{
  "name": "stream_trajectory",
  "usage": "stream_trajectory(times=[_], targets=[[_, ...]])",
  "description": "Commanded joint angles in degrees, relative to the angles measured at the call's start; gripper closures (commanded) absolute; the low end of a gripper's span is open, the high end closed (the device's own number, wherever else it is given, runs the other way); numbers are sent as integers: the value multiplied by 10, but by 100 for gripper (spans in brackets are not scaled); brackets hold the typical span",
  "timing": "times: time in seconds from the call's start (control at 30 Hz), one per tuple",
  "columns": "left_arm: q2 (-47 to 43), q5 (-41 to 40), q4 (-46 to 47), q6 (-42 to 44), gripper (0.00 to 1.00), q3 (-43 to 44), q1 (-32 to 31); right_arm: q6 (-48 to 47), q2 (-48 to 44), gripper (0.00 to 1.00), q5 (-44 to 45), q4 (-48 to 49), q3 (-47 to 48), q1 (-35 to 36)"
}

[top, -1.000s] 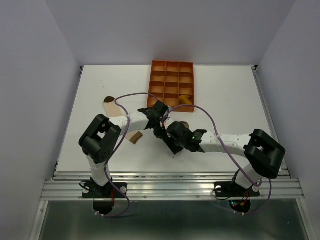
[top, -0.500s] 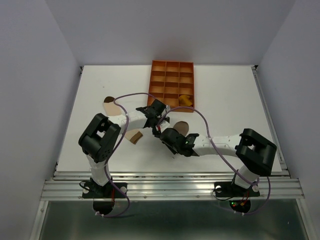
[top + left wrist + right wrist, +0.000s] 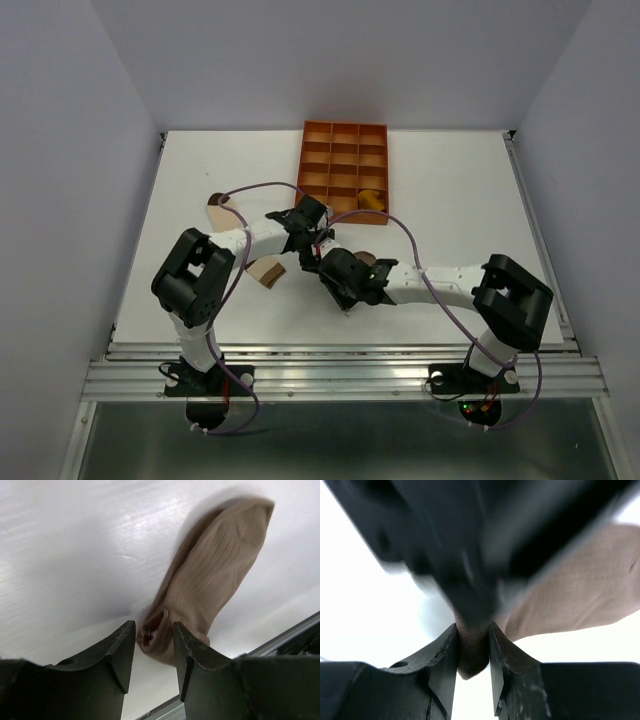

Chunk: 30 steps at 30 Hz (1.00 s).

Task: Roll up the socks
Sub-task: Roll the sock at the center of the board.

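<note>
the right claw (image 3: pixel 473 635) is closed on the taupe sock (image 3: pixel 585 590): a narrow fold of fabric is pinched between its two fingers and bulges just past their tips. from that pinch the rest of the sock spreads to the right of the wrist view, over the white worktop (image 3: pixel 350 605). a large black shape, blurred and very close, fills the top of that view right over the pinch.

the left claw (image 3: pixel 153 630) stands open. its fingers are apart with a clear gap. the near end of the taupe sock (image 3: pixel 210 580), showing a dark reddish opening, lies in that gap just beyond the tips. whether either finger touches the fabric cannot be told. the sock runs away from the claw, flat on the worktop, ribbed, with a rounded far end. a metal rail (image 3: pixel 290 632) shows at the lower right.

from above, both claws meet near the middle of the worktop (image 3: pixel 450 190), just in front of the tray (image 3: pixel 345 124). only a brown sliver of the taupe sock (image 3: pixel 367 258) shows past the right arm. the yellow sock (image 3: pixel 371 199) sits in a near right compartment of the tray. the cream sock (image 3: pixel 268 272) lies to the left, partly under the left arm.
</note>
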Motion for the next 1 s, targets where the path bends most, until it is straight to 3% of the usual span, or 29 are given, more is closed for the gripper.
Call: stream_trajectory(times=[0.0,0.2,0.57,0.97], targets=[[-35,-38,38,-11,53,2,31,39,-13,99,-133,-56,8,-25],[-55,-15,68,0,53,0,46,47,-5,99,-216,-39,-1,-62],[-86,-50,64,-12,54,-32,72,67,17,99,-362,-31,28,-160],[-130,-84,62,-20,55,-87,84,82,78,99,-427,-25,50,-221]])
